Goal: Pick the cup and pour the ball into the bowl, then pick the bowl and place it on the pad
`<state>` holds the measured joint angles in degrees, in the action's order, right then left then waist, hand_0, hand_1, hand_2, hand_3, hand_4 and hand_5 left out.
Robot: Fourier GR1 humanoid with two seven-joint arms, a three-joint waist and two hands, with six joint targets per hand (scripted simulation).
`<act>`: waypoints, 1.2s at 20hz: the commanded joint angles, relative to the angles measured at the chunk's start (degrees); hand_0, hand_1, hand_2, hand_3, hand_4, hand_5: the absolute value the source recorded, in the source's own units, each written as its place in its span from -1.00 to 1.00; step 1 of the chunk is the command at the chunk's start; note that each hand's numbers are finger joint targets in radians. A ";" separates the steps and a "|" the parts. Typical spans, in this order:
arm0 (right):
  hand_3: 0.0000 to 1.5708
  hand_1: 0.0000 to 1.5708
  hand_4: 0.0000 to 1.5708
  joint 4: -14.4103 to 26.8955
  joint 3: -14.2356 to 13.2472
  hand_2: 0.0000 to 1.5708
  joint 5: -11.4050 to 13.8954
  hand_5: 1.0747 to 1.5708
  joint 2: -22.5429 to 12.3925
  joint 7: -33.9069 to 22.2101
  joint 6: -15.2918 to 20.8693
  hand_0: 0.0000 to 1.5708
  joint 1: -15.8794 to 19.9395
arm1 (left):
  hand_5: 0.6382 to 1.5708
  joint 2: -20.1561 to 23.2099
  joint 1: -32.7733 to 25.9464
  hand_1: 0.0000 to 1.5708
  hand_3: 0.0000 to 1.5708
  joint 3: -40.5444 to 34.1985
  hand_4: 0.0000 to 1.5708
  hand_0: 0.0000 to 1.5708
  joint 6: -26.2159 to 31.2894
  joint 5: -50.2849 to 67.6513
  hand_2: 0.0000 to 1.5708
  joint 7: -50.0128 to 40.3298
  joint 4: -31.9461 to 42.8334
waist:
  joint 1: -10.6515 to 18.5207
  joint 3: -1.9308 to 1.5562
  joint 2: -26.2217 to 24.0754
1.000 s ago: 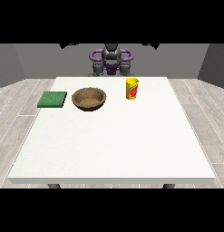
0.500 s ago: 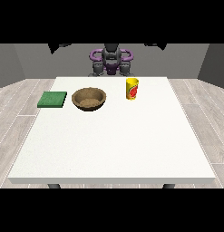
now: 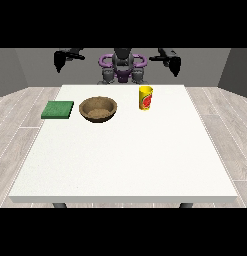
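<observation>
A yellow cup (image 3: 145,97) with a red mark stands upright on the white table (image 3: 125,160), at the far side right of centre. Whatever it holds is hidden from this view. A brown bowl (image 3: 98,109) sits to its left, and a flat green pad (image 3: 58,109) lies further left near the table's edge. Both arms are spread wide and raised behind the far edge. The hand at the view's left (image 3: 59,61) and the hand at the view's right (image 3: 175,65) hang down with relaxed fingers, holding nothing, well above and apart from every object.
The robot's torso (image 3: 122,67) stands behind the middle of the far edge. Grey floor surrounds the table on all sides. The near half of the tabletop is bare white surface.
Both hands have come down slightly from the picture's top and now show more fully at either side of the torso. Cup, bowl and pad have not moved.
</observation>
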<state>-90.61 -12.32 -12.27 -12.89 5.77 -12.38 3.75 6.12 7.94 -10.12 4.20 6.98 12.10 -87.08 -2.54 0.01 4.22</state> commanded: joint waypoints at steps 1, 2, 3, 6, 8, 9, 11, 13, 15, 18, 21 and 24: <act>-1.00 -1.00 -1.00 0.37 1.56 -1.00 2.25 1.00 1.33 4.06 -0.23 -1.00 0.33 | 0.91 -3.27 0.50 -1.00 -1.00 0.88 -1.00 -1.00 -2.65 -4.18 -1.00 11.22 7.63 | -2.08 0.02 3.81; -1.00 -1.00 -1.00 1.60 1.47 -1.00 2.17 1.00 0.26 3.27 -1.46 -1.00 0.87 | 0.90 -2.48 3.33 -1.00 -1.00 0.77 -1.00 -1.00 -3.45 -4.25 -1.00 8.74 9.85 | -2.14 0.00 2.75; -1.00 -1.00 -1.00 1.76 -0.62 -1.00 -0.58 1.00 -0.98 1.33 -1.78 -1.00 3.13 | 0.89 -2.70 3.56 -1.00 -1.00 -0.38 -1.00 -1.00 -2.83 -3.50 -1.00 12.90 12.51 | -2.48 0.02 4.87; -1.00 -1.00 -1.00 -0.14 2.47 -1.00 2.57 1.00 1.63 5.91 -1.67 -1.00 0.50 | 0.89 -5.96 2.96 -1.00 -1.00 2.17 -1.00 -1.00 -7.73 -5.33 -1.00 20.01 17.77 | -5.34 0.03 6.14; -1.00 -1.00 -1.00 1.69 -0.15 -1.00 0.43 1.00 -1.30 3.74 -3.38 -1.00 2.48 | 0.90 -6.02 5.14 -1.00 -1.00 3.15 -1.00 -1.00 -9.61 -5.74 -1.00 21.86 22.21 | -4.91 0.02 5.46; -1.00 -1.00 -1.00 4.28 1.50 -1.00 3.37 1.00 1.83 5.36 -0.17 -1.00 2.69 | 0.91 -6.04 6.77 -1.00 -1.00 2.95 -1.00 -1.00 -8.12 -6.27 -1.00 20.96 23.77 | -2.64 0.01 5.06; -1.00 -1.00 -1.00 6.39 -3.83 -1.00 -2.62 1.00 -3.39 5.73 -5.71 -1.00 4.87 | 0.89 -4.41 7.82 -1.00 -1.00 0.40 -1.00 -1.00 -7.43 -5.92 -1.00 23.23 26.60 | -3.45 0.00 7.44; -1.00 -1.00 -1.00 8.10 -2.44 -1.00 0.22 1.00 -1.86 11.37 -5.72 -1.00 4.18 | 0.89 -4.28 12.07 -1.00 -1.00 -1.41 -1.00 -1.00 -9.06 -5.39 -1.00 26.58 29.01 | -4.60 0.00 10.80; -1.00 -1.00 -1.00 7.08 -0.71 -1.00 2.21 1.00 -0.23 11.40 -4.58 -1.00 2.33 | 0.89 -3.80 11.19 -1.00 -1.00 -1.29 -1.00 -1.00 -7.19 -5.57 -1.00 30.93 35.08 | -4.35 0.01 8.85; -1.00 -1.00 -1.00 7.69 -1.16 -1.00 1.44 1.00 -0.80 8.84 -4.04 -1.00 4.97 | 0.89 -3.06 16.41 -1.00 -1.00 -2.67 -1.00 -1.00 -8.60 -5.37 -1.00 32.71 42.00 | -4.36 0.02 8.62; -1.00 -1.00 -1.00 11.59 -1.45 -1.00 2.91 1.00 0.21 12.83 -3.38 -1.00 4.97 | 0.89 -4.81 14.88 -1.00 -1.00 -1.39 -1.00 -1.00 -9.79 -6.51 -1.00 36.02 43.97 | -3.02 0.01 8.82; -1.00 -1.00 -1.00 7.65 -1.32 -1.00 1.33 1.00 -1.33 10.27 -5.72 -1.00 4.03 | 0.90 -2.71 17.41 -1.00 -1.00 -4.32 -1.00 -1.00 -9.22 -4.86 -1.00 39.39 50.85 | -5.58 0.03 9.14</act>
<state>-82.25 -14.03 -11.54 -14.26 14.91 -17.48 8.67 2.54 23.63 -12.71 -5.19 1.26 46.96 -42.70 -7.12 0.03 12.90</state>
